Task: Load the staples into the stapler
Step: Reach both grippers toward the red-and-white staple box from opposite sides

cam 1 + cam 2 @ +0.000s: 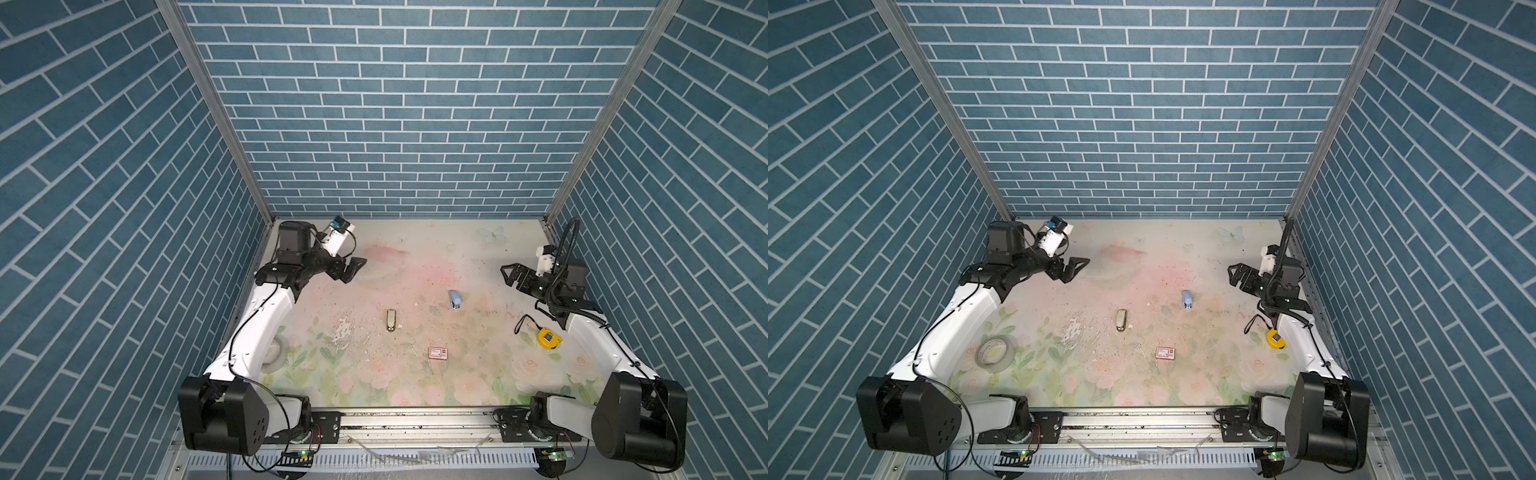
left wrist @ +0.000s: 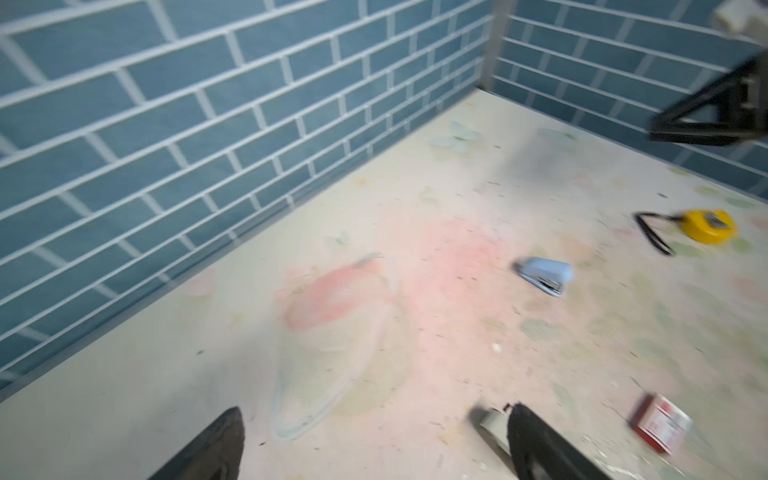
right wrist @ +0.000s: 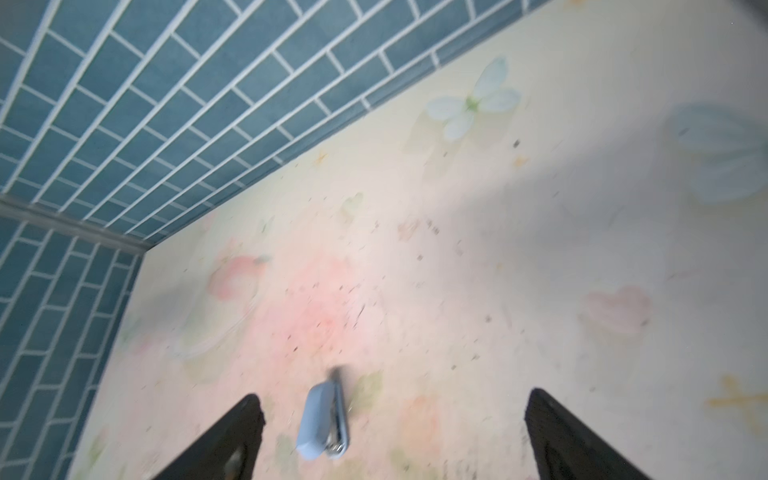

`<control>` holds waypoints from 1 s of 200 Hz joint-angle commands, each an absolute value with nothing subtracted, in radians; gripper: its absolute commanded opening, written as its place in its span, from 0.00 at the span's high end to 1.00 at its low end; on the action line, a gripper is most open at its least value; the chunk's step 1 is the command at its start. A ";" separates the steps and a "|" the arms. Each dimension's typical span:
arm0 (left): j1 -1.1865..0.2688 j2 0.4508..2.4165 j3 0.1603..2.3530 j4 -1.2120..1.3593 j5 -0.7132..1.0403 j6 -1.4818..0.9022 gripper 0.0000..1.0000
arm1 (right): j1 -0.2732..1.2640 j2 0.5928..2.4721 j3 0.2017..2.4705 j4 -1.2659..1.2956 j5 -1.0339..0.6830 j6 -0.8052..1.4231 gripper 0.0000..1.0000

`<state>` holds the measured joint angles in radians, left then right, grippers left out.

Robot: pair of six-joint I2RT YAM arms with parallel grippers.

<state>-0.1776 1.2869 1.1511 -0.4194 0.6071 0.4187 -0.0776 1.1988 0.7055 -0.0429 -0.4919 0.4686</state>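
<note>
Backdrop, both top views: blue brick-print walls around a floral tabletop (image 1: 415,257).
Task things, both top views: stapler (image 1: 455,300) lies mid-table; a pale oblong object sits near it, not touching; red-and-white staple box (image 1: 438,353) lies nearer the front.
Grippers, both top views: left gripper (image 1: 351,270) and right gripper (image 1: 508,276) are spread wide and empty, well apart from both.
Left wrist: fingers (image 2: 216,449) parted; pale object's end peeks beside one.
Right wrist: stapler lies untouched on the table beyond splayed fingers (image 3: 232,440).
Progress: apparently nothing loaded; picking, opening and inserting all lie ahead.

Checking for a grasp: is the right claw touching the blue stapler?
Apart. A top view shows bare table between the open right claw and the blue stapler.
</note>
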 commanded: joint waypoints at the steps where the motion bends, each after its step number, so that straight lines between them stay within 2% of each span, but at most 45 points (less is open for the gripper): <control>1: -0.304 1.306 1.162 -0.657 0.651 0.561 0.00 | -0.080 1.140 0.661 -0.096 -0.703 0.615 0.07; 50: -0.578 1.412 1.172 -0.714 0.612 0.640 0.00 | -0.074 0.957 0.521 -0.158 -0.839 0.702 0.27; 85: -0.694 1.502 1.148 -0.665 0.612 0.640 0.05 | -0.036 0.898 0.396 -0.096 -0.905 0.772 0.33; 170: -0.790 1.686 1.076 -0.488 0.607 0.578 0.24 | 0.176 1.057 0.292 0.063 -0.909 0.822 0.47; 200: -0.827 1.702 1.002 -0.358 0.566 0.552 0.27 | 0.252 1.110 0.261 0.169 -0.902 0.851 0.50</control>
